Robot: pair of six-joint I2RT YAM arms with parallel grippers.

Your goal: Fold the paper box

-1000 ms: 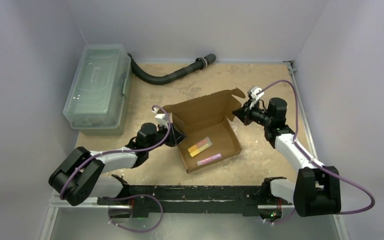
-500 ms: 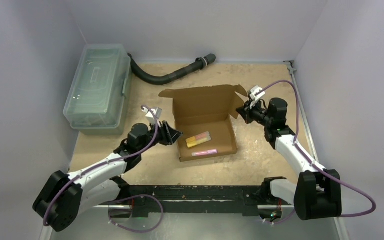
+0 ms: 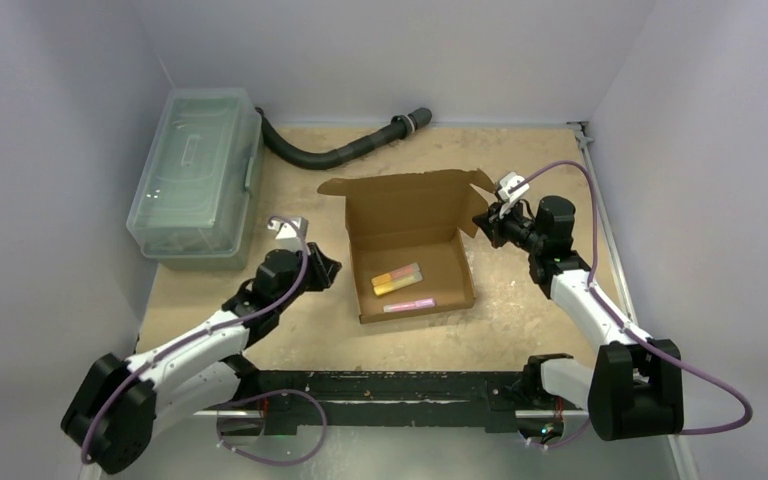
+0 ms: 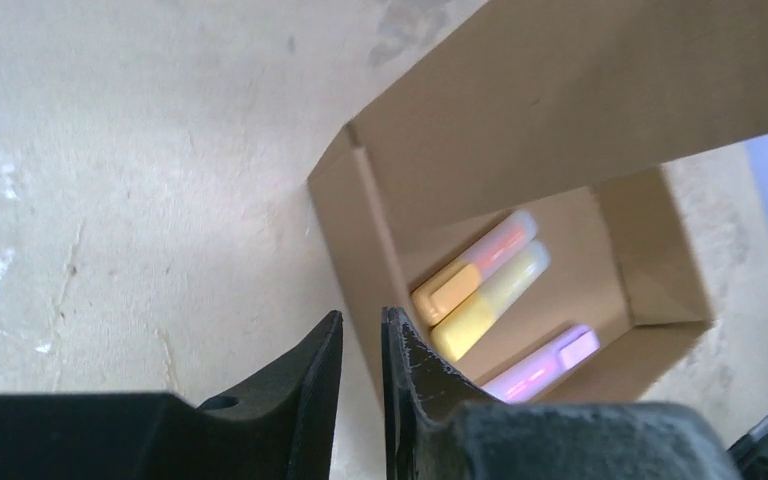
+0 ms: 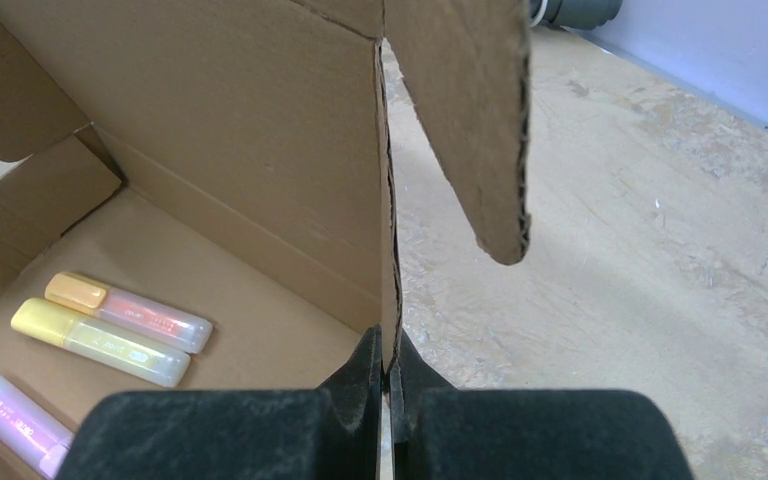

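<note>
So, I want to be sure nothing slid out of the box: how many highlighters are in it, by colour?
orange highlighter: 1
yellow highlighter: 1
purple highlighter: 1
Total in the paper box: 3

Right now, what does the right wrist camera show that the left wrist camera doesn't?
Only the right wrist: the right gripper pinched shut on an upright edge of the brown corrugated cardboard box, a pointed cardboard flap, and a dark hose end.
Only the left wrist: the left gripper, jaws slightly apart and empty, just outside the box's wall.
Both: the box's inside, holding an orange highlighter, a yellow highlighter and a purple highlighter.
</note>
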